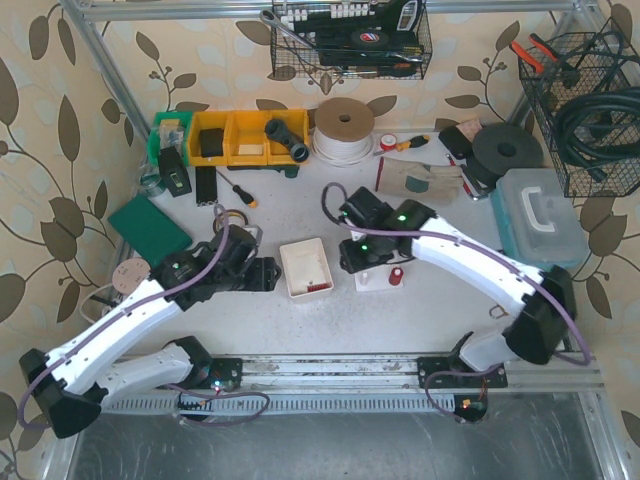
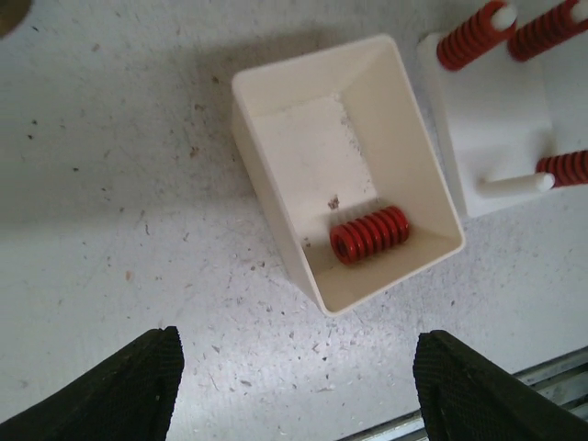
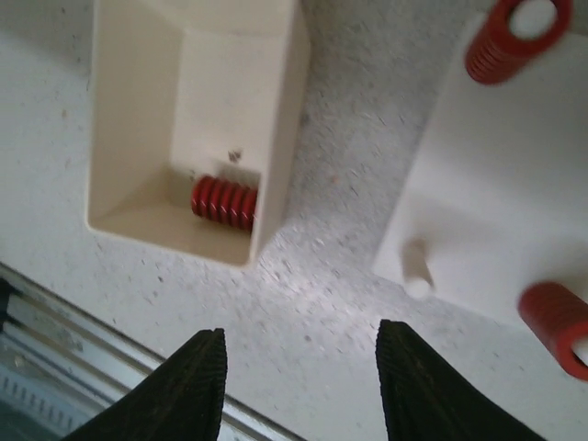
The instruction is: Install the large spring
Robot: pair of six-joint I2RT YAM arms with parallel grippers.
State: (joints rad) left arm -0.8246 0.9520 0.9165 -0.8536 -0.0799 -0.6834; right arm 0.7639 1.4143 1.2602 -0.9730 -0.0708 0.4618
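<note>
While both grippers hang partly open with nothing between their fingers, the job sits at its first step: the pick-up is not yet made. Seen from the left wrist, the left gripper (image 2: 294, 390) hovers over bare table (image 2: 110, 184) just at 6 o'clock of the white bin (image 2: 409, 138). The large spring (image 2: 369, 234), red and lying on its side, rests on the bin floor toward its 4 o'clock corner, close to the wall there. The right gripper (image 3: 299, 381) hangs above the gap between the bin and the white peg base (image 3: 496, 202). One peg (image 3: 418, 271) stands bare at the base's 7 o'clock corner in the right wrist view, while other red springs (image 3: 510, 37) already sit on pegs.

By my reading, the next move calls for one gripper to come down inside the bin and close across the coil, minding the near walls. The spring must then be turned upright and threaded over the bare peg. Which arm will do it I cannot tell.

No writing shows on bin, base or springs. The goods in the wire basket (image 1: 350, 68) at 12 o'clock of the top view carry labels too small to read
</note>
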